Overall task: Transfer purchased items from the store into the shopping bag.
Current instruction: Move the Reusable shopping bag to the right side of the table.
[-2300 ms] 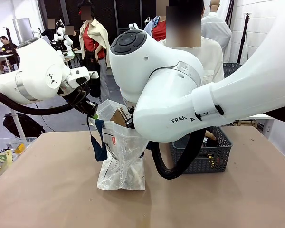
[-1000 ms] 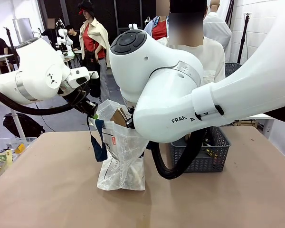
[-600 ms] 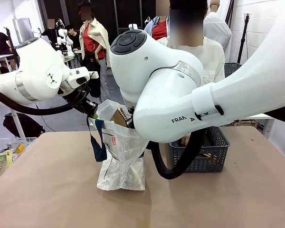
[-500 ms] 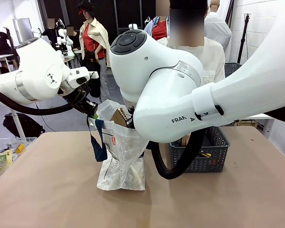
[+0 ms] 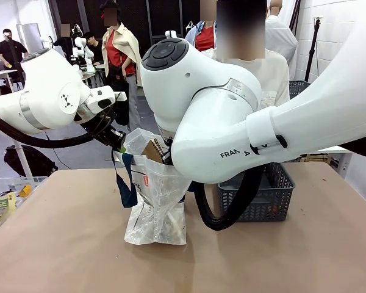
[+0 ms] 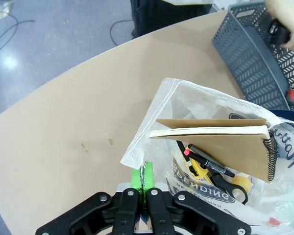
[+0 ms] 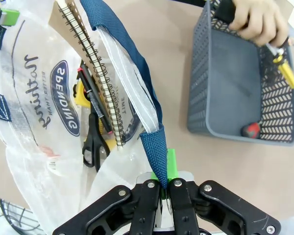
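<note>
Shopping bag (image 7: 39, 115) printed "SPENDING", right arm (image 5: 232, 122) lettered "FRAN", spiral notebook (image 6: 225, 147) inside

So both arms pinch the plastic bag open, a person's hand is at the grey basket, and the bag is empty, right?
Not empty. The right wrist view shows a spiral notebook, black scissors and a pen inside the shopping bag. The rest stands: both arms' jaws are shut on it, and the person's hand is at the grey basket.

Translucent bag (image 5: 155, 207) upright w/ mouth open, tan notebook (image 6: 230, 147) inside
</note>
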`<action>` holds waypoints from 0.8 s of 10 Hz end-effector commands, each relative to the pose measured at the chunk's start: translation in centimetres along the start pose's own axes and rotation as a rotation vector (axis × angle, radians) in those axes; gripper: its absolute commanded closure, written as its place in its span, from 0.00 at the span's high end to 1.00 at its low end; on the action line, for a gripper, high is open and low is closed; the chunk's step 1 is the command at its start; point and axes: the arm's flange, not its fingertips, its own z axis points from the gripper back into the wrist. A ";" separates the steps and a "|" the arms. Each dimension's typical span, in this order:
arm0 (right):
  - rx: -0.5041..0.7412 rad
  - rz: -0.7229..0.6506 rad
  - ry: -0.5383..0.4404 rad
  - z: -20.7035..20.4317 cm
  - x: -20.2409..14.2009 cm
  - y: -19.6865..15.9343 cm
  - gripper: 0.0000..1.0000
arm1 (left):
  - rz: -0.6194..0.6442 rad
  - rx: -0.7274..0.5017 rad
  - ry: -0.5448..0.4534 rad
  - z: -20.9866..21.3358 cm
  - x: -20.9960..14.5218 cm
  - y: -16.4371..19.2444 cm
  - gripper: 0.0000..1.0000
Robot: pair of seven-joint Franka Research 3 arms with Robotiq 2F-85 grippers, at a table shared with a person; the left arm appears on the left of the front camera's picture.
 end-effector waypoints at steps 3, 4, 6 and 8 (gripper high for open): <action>-0.008 0.002 -0.006 -0.1 -0.1 -0.1 0.00 | 0.003 0.001 -0.003 0.2 0.0 0.1 0.00; -0.008 0.002 -0.006 -0.1 -0.1 -0.1 0.00 | 0.003 0.001 -0.003 0.2 0.0 0.1 0.00; -0.008 0.002 -0.006 -0.1 -0.1 -0.1 0.00 | 0.003 0.001 -0.003 0.2 0.0 0.1 0.00; -0.008 0.002 -0.006 -0.1 -0.1 -0.1 0.00 | 0.003 0.001 -0.003 0.2 0.0 0.1 0.00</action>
